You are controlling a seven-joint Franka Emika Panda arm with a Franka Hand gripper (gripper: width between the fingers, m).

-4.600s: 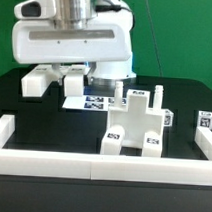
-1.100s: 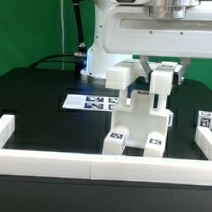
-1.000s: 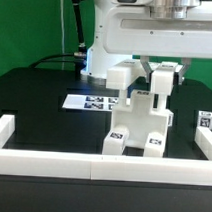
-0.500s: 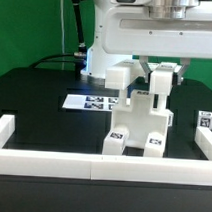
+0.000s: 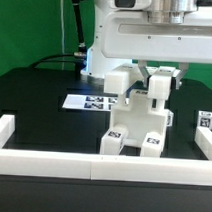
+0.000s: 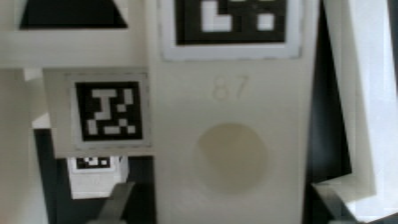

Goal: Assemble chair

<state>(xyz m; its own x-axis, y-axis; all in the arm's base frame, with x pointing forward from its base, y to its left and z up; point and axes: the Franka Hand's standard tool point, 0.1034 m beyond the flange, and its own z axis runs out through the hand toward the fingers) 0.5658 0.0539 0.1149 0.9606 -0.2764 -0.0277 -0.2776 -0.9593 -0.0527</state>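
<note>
Black tabletop before a green backdrop, read across the exterior view from left to right. White border rail (image 5: 51, 168) fences the near edge, and the marker board (image 5: 82, 101) lies flat behind it. The partly built chair (image 5: 133, 130) stands upright at centre. The gripper (image 5: 160, 76) hangs over the chair's right-hand post, fingers clamped on a tagged white block (image 5: 158, 92) at the post's top. Judged risk: a slight tilt could jam the block or tip the chair. A loose tagged part (image 5: 205, 120) stands near the right edge. The joint itself is hidden, and the wrist view shows little but tags.
</note>
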